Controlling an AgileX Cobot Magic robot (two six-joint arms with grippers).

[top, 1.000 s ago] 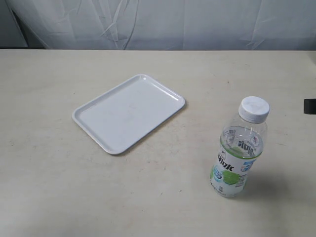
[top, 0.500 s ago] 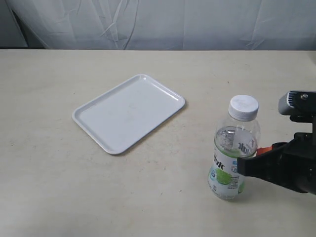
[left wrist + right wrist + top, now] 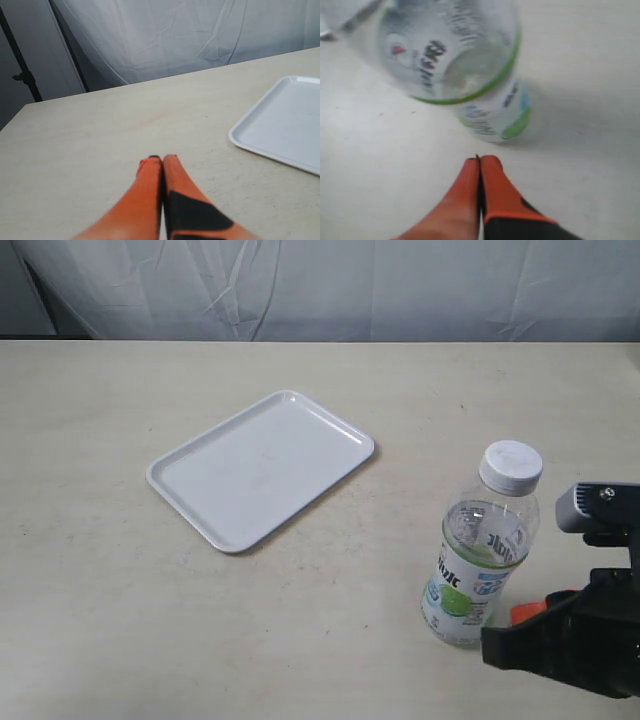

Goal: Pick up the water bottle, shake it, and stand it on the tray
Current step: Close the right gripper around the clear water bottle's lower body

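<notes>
The water bottle (image 3: 480,550) stands on the table at the right, clear with a white cap and a green and blue label. It shows in the upper left and middle of the right wrist view as a blurred bottle (image 3: 470,65). My right gripper (image 3: 498,645) sits low beside the bottle's base, on its right and front. Its orange fingers are pressed together at the tips (image 3: 480,160), just short of the base and holding nothing. The white tray (image 3: 260,468) lies left of centre, with nothing on it. My left gripper (image 3: 161,159) is shut over bare table, with the tray's corner (image 3: 285,125) off to one side.
A pale cloth backdrop hangs behind the table's far edge (image 3: 320,340). Bare tabletop lies between the tray and the bottle. A dark stand pole (image 3: 22,65) shows beyond the table in the left wrist view.
My right gripper came in from the right and reached the bottle's side, tipping its top leftward. It has since dropped toward the front edge. The bottle stands back as before.
</notes>
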